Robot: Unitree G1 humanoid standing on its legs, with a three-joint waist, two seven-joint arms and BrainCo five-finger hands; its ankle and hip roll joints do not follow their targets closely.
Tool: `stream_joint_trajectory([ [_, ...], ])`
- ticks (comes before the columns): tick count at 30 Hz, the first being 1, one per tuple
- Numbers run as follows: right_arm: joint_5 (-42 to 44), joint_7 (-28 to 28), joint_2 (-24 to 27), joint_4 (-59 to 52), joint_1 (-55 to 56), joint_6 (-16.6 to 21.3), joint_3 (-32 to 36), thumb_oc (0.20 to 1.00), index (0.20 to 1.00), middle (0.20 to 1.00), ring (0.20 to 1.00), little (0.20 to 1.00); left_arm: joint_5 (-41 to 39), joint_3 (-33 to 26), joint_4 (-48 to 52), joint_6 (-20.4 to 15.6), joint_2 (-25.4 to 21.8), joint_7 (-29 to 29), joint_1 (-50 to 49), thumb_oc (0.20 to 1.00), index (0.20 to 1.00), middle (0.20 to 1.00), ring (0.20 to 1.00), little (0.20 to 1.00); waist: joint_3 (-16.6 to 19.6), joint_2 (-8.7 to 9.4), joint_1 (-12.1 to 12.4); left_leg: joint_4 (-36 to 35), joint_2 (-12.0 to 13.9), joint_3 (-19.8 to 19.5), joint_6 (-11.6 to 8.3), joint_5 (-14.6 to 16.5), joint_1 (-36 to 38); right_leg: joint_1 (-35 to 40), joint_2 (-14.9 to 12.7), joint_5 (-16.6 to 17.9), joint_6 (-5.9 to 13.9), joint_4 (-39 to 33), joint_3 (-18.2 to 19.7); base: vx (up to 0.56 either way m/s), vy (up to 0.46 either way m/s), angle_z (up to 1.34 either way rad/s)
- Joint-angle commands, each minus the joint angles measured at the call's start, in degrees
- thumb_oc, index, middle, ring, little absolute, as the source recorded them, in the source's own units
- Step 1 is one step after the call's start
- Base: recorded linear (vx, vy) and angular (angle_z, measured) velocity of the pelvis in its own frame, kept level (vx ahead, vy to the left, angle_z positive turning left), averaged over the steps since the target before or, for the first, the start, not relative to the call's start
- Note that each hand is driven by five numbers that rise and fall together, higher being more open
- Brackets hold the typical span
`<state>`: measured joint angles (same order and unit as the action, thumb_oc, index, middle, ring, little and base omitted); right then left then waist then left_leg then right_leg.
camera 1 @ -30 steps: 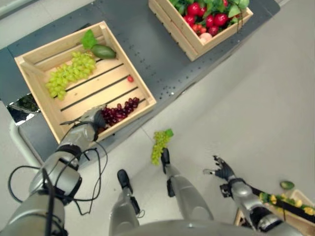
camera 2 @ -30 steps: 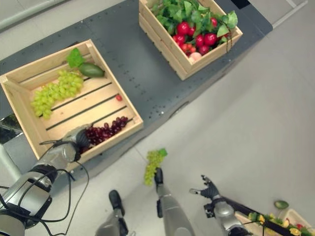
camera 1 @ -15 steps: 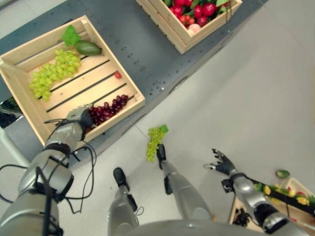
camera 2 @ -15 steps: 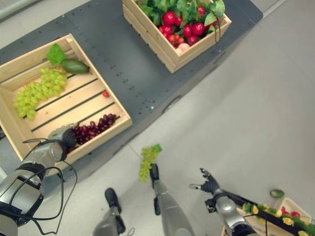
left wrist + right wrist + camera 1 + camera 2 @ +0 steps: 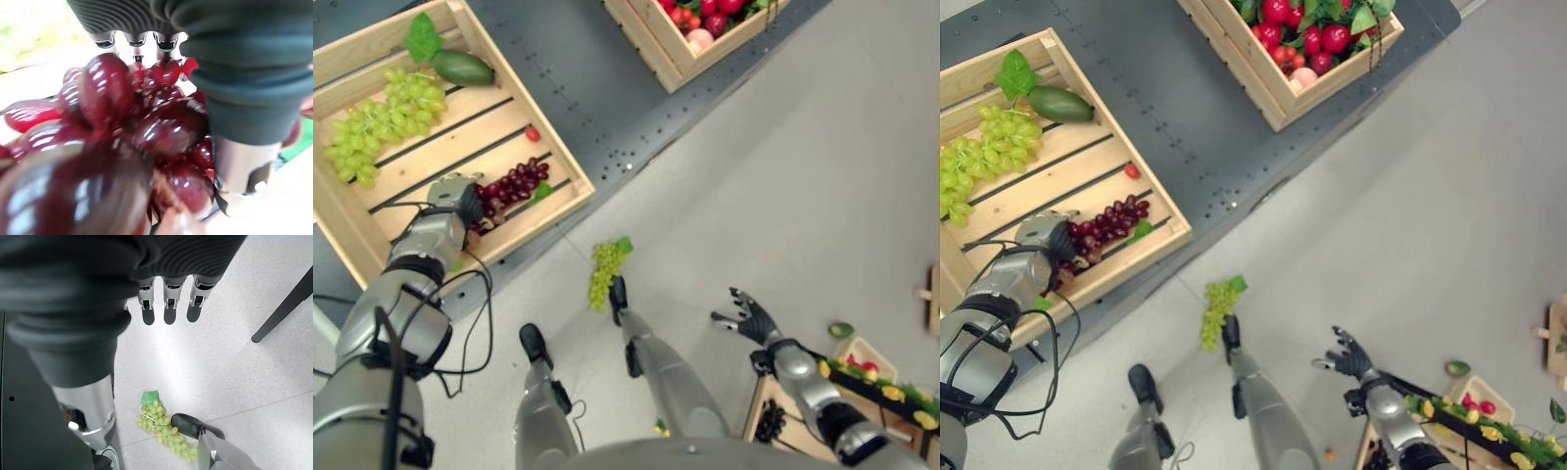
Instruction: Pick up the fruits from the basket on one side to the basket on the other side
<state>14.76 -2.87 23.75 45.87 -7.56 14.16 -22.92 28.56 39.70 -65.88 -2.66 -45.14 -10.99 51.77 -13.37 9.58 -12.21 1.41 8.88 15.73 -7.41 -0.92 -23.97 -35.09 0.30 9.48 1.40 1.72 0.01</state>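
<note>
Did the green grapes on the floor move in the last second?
No. The grapes lie just as far from the crate's near corner; only the camera shifted.

Pale tiled floor [image 5: 822,176], dark grey perforated table [image 5: 578,88], black furniture leg [image 5: 288,303] standing on the tiles

bright, even light — close red grapes [image 5: 146,142] blurred
</note>
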Motion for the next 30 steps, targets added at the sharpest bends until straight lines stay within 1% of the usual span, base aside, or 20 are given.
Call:
stream_joint_trajectory([
  [1, 2.46, 0.22, 0.68, -1.40, 1.30, 2.35, 3.07, 1.000, 1.000, 1.000, 1.000, 1.000, 3.65, -1.57, 7.34, 0.52, -0.58, -1.07, 1.53, 1.000, 1.000, 1.000, 1.000, 1.000, -1.25, -0.99, 0.68, 6.26, -0.45, -2.71, 2.41, 2.42, -0.87, 1.26, 0.24, -4.99, 4.82, 6.06, -0.85, -0.01, -0.032, 0.09],
  [2, 2.73, 0.26, 0.46, -1.07, 1.47, 2.33, 3.46, 1.000, 1.000, 1.000, 1.000, 1.000, 4.18, -1.82, 10.49, 0.86, -0.73, -0.72, 1.83, 1.000, 1.000, 1.000, 1.000, 1.000, -1.37, -1.13, 0.93, 6.28, -0.50, -3.04, 2.45, 2.48, -1.01, 1.28, 0.14, -5.07, 4.76, 5.99, -0.97, -0.01, -0.041, 0.09],
  [3, 2.94, 0.42, 0.12, -1.07, 1.79, 2.12, 4.16, 1.000, 1.000, 1.000, 1.000, 1.000, 5.08, -3.40, 16.48, 1.50, -1.62, -0.32, 1.81, 1.000, 1.000, 1.000, 1.000, 1.000, -1.73, -1.29, 1.37, 6.55, -0.66, -3.58, 2.52, 2.60, -1.45, 1.46, -0.08, -5.23, 4.70, 5.87, -1.27, -0.01, -0.039, 0.09],
  [6, 3.07, 0.71, -0.21, -1.14, 2.38, 1.78, 5.00, 1.000, 1.000, 1.000, 1.000, 1.000, 6.01, -5.88, 22.30, 2.11, -2.82, 0.60, 0.22, 1.000, 1.000, 1.000, 1.000, 1.000, -2.00, -1.50, 1.84, 6.73, -0.78, -4.06, 2.53, 2.70, -1.67, 1.53, -0.29, -5.41, 4.60, 5.85, -1.69, 0.00, -0.022, 0.15],
  [7, 3.14, 1.11, -0.43, -1.06, 2.97, 1.41, 5.70, 1.000, 1.000, 1.000, 1.000, 1.000, 7.06, -8.53, 26.97, 2.55, -4.04, 1.47, -1.94, 0.558, 0.558, 0.558, 0.558, 0.558, -2.17, -1.69, 2.29, 6.85, -0.86, -4.34, 2.57, 2.82, -1.85, 1.69, -0.43, -5.60, 4.53, 5.81, -1.87, 0.00, -0.021, 0.03],
  [8, 3.14, 1.12, -0.34, -1.06, 2.96, 1.41, 5.57, 1.000, 1.000, 1.000, 1.000, 1.000, 7.14, -8.89, 27.29, 2.65, -4.15, 1.63, -2.31, 0.200, 0.200, 0.200, 0.200, 0.200, -2.12, -1.76, 2.13, 6.87, -0.86, -4.37, 2.57, 2.82, -1.86, 1.70, -0.44, -5.61, 4.53, 5.80, -1.90, -0.01, -0.018, 0.05],
  [10, 2.95, 1.50, -0.39, -1.19, 3.55, 0.92, 6.15, 1.000, 1.000, 1.000, 1.000, 1.000, 7.78, -11.68, 31.06, 2.88, -5.37, 2.65, -4.94, 0.200, 0.200, 0.200, 0.200, 0.200, -2.16, -1.98, 2.57, 6.93, -0.99, -4.57, 2.62, 2.96, -2.05, 1.75, -0.53, -5.78, 4.42, 5.86, -2.00, -0.01, -0.003, 0.07],
  [13, 2.89, 2.16, -0.39, -1.26, 4.10, 0.59, 6.63, 1.000, 1.000, 1.000, 1.000, 1.000, 8.10, -15.06, 34.19, 2.86, -6.83, 2.72, -7.70, 0.200, 0.200, 0.200, 0.200, 0.200, -2.12, -2.13, 3.06, 6.98, -1.09, -4.82, 2.66, 3.06, -2.25, 1.76, -0.63, -5.87, 4.23, 5.88, -2.15, 0.00, 0.000, 0.00],
  [16, 2.93, 2.66, -0.15, -1.48, 4.42, 0.28, 6.82, 1.000, 1.000, 1.000, 1.000, 1.000, 8.10, -17.66, 36.12, 2.55, -8.42, 2.93, -10.16, 0.200, 0.200, 0.200, 0.200, 0.200, -1.95, -2.29, 3.15, 6.92, -1.13, -4.93, 2.69, 3.14, -2.21, 1.84, -0.69, -5.84, 4.14, 5.75, -2.14, 0.00, 0.001, 0.01],
  [18, 2.98, 2.87, 0.08, -1.02, 4.43, 0.33, 7.14, 1.000, 1.000, 1.000, 1.000, 1.000, 7.51, -19.33, 35.82, 1.84, -10.73, 2.60, -12.56, 0.200, 0.200, 0.200, 0.200, 0.200, -1.93, -2.59, 3.47, 6.88, -1.20, -4.92, 2.67, 3.06, -2.36, 1.73, -0.78, -5.78, 4.12, 5.62, -2.22, 0.00, 0.000, 0.02],
  [19, 2.96, 2.92, 0.18, -1.11, 4.49, 0.29, 7.26, 1.000, 1.000, 1.000, 1.000, 1.000, 7.16, -19.59, 35.61, 1.52, -11.33, 2.61, -13.38, 0.266, 0.266, 0.266, 0.266, 0.266, -1.97, -2.66, 3.59, 6.89, -1.20, -4.97, 2.65, 2.96, -2.48, 1.71, -0.83, -5.75, 4.11, 5.59, -2.26, 0.00, 0.000, 0.00],
  [20, 2.98, 2.90, 0.31, -0.95, 4.38, 0.34, 7.23, 1.000, 1.000, 1.000, 1.000, 1.000, 6.74, -19.63, 35.14, 1.20, -11.79, 2.59, -13.98, 0.868, 0.868, 0.868, 0.868, 0.868, -1.93, -2.69, 3.54, 6.98, -1.25, -5.07, 2.65, 2.89, -2.71, 1.62, -0.84, -5.67, 4.13, 5.54, -2.29, 0.00, 0.000, 0.00],
  [21, 2.90, 2.87, 0.42, -1.07, 4.49, 0.36, 7.32, 1.000, 1.000, 1.000, 1.000, 1.000, 6.56, -19.77, 34.83, 1.09, -11.95, 2.57, -14.48, 1.000, 1.000, 1.000, 1.000, 1.000, -1.91, -2.73, 3.56, 6.98, -1.30, -5.11, 2.66, 2.84, -2.81, 1.57, -0.82, -5.65, 4.12, 5.51, -2.25, 0.00, 0.000, 0.00],
  [26, 3.18, 2.86, 0.59, -0.88, 4.15, 0.46, 7.31, 1.000, 1.000, 1.000, 1.000, 1.000, 5.62, -18.35, 32.44, 1.17, -10.34, 2.40, -13.70, 1.000, 1.000, 1.000, 1.000, 1.000, -1.86, -2.94, 3.44, 7.07, -1.33, -5.35, 2.71, 2.71, -3.02, 1.42, -0.89, -5.76, 4.06, 5.77, -2.38, 0.00, 0.000, 0.01],
  [28, 3.08, 2.83, 0.58, -0.69, 4.02, 0.42, 7.18, 1.000, 1.000, 1.000, 1.000, 1.000, 5.05, -17.75, 31.29, 1.25, -8.63, 2.23, -12.91, 1.000, 1.000, 1.000, 1.000, 1.000, -1.76, -3.05, 3.45, 6.83, -1.40, -5.59, 2.71, 2.55, -3.02, 1.35, -0.89, -5.87, 4.01, 5.83, -2.43, 0.00, 0.000, 0.00],
  [29, 3.08, 2.83, 0.58, -0.68, 4.03, 0.42, 7.21, 1.000, 1.000, 1.000, 1.000, 1.000, 5.04, -17.68, 31.23, 1.23, -8.60, 2.20, -12.85, 1.000, 1.000, 1.000, 1.000, 1.000, -1.76, -3.07, 3.47, 6.81, -1.40, -5.60, 2.71, 2.54, -3.01, 1.35, -0.89, -5.88, 4.01, 5.83, -2.44, 0.00, 0.000, 0.00],
  [30, 3.10, 2.76, 0.47, -0.44, 3.94, 0.50, 7.10, 1.000, 1.000, 1.000, 1.000, 1.000, 4.89, -17.06, 30.00, 1.30, -7.33, 1.98, -12.44, 1.000, 1.000, 1.000, 1.000, 1.000, -1.66, -3.16, 3.46, 6.50, -1.46, -5.56, 2.68, 2.36, -2.86, 1.42, -0.98, -5.89, 4.02, 5.84, -2.56, 0.00, 0.000, 0.00],
])
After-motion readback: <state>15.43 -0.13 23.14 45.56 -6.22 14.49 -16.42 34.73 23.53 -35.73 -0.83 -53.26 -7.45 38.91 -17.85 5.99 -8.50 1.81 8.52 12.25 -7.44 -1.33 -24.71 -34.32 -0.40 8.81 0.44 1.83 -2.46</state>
